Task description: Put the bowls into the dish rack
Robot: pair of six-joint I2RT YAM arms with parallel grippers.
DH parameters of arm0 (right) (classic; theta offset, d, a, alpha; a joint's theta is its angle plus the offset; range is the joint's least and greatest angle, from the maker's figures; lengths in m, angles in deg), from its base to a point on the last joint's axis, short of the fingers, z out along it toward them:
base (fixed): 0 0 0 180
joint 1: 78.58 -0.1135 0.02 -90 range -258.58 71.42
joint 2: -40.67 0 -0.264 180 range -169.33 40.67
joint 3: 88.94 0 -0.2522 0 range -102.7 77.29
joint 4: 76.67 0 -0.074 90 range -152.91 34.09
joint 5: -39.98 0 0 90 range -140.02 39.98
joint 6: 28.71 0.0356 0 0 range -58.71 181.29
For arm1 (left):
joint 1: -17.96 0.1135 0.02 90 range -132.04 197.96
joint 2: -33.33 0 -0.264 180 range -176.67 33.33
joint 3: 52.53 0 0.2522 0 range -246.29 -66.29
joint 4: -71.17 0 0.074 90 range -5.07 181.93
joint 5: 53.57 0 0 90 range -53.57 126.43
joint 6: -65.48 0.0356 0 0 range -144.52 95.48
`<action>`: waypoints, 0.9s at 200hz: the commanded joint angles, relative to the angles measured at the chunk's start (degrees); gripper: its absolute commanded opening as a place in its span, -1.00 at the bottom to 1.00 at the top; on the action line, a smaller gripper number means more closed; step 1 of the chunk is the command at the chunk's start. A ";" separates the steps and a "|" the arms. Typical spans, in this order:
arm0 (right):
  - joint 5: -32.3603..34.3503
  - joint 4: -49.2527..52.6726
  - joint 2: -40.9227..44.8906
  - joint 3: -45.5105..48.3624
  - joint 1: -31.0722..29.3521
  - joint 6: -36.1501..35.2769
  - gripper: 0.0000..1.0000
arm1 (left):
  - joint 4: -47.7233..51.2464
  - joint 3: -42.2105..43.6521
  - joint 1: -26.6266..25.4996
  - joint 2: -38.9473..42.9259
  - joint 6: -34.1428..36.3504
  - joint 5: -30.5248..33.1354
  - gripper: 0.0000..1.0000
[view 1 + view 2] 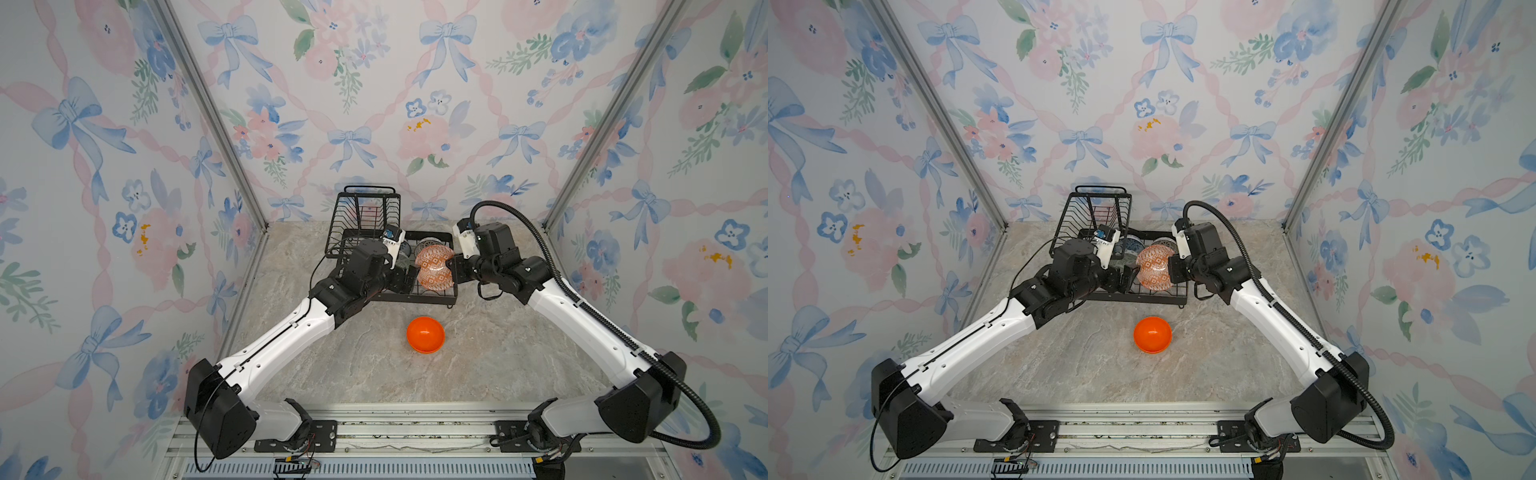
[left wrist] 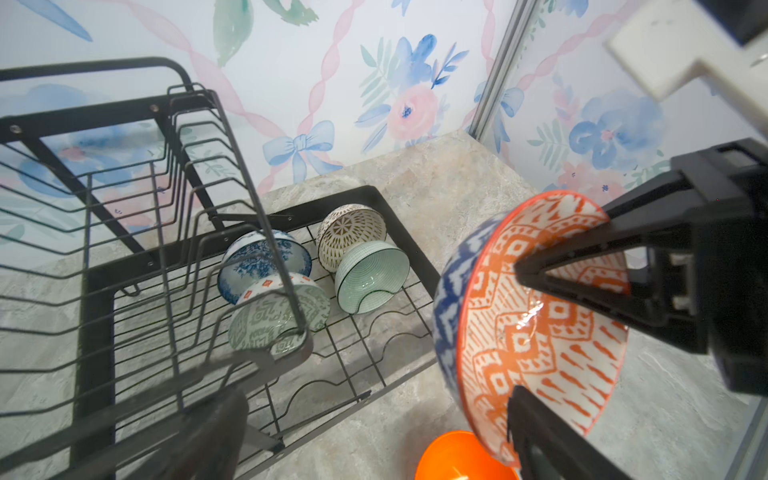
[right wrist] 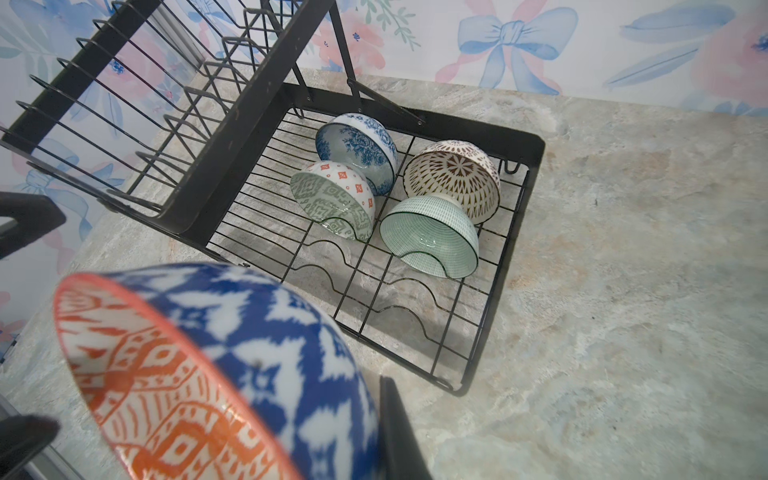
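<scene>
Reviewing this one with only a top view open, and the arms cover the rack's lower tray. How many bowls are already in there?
Observer: Four. The right wrist view shows the blue floral bowl, brown lattice bowl, grey-green bowl and mint bowl standing on edge in the dish rack.
Operator: How is the orange-patterned bowl gripped?
Observer: The right claw pinches its rim, with one finger inside the bowl.
Operator: And the left claw?
Observer: It is open. Its fingers stand wide apart.
</scene>
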 commanded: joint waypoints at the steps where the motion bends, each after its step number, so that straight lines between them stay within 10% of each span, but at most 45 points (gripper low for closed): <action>1: 0.25 -4.22 -0.83 0.05 0.40 -2.48 -1.00 | -0.33 4.54 1.23 3.34 -2.23 -0.03 0.96; 180: 22.35 -28.17 -10.87 8.84 -6.55 -17.15 -1.00 | -0.04 24.70 6.41 13.91 -10.03 -1.00 0.96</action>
